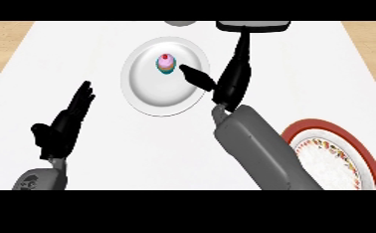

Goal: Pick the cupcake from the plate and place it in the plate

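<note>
**Right hand up by the cupcake**

On the left I see my left hand (67,117) low on the white counter (88,48), fingers straight and held together, holding nothing. Next comes the white plate (143,87). The little cupcake (166,63) with pink icing sits on it, near the top. My right hand (231,75) reaches up beside that plate, fingers straight, thumb out toward the cupcake but not touching. Far right, low down, is a red-rimmed plate (294,130), partly behind my arm
</note>
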Tool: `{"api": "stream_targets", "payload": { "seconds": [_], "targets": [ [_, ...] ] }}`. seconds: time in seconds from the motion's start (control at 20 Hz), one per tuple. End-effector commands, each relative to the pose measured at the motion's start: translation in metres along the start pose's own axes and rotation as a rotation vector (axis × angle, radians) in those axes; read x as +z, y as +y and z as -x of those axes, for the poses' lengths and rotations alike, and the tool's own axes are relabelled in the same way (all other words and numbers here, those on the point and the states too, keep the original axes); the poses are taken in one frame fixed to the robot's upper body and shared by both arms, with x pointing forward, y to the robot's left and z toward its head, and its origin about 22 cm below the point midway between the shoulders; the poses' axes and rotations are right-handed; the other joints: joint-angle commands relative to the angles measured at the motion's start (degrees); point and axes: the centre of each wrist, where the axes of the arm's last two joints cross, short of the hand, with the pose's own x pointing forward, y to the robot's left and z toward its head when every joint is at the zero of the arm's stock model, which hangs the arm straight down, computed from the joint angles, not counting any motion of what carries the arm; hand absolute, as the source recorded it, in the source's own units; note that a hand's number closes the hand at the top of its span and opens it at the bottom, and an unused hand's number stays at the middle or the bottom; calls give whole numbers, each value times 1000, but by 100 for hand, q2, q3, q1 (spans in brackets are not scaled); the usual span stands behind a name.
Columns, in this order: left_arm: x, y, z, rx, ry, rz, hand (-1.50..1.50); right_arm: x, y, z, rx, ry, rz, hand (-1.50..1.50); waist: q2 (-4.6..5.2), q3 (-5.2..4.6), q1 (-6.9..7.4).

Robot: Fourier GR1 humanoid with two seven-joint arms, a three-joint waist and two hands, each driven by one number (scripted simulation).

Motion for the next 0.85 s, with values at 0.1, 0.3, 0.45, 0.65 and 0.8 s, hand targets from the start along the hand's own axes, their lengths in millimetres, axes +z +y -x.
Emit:
{"api": "stream_targets", "payload": {
  "seconds": [0.1,0.3,0.45,0.65,0.8],
  "targets": [
    [15,6,6,-6,4,-14,0,32,-68,51,-47,-21,-35,-150,-7,4,-63],
    [3,-18,2,-3,-10,-6,0,31,-93,63,-54,-44,-74,-150,6,1,-55],
    [19,-12,2,-8,-1,-12,0,49,-107,85,-14,-50,-98,-150,-8,0,-37],
    [2,14,0,1,1,-4,0,30,-106,100,-3,-46,-108,-150,-4,-5,-44],
    [-14,10,0,10,4,-13,0,11,-121,116,5,-81,-68,-150,2,-4,-53]
  ]
}}
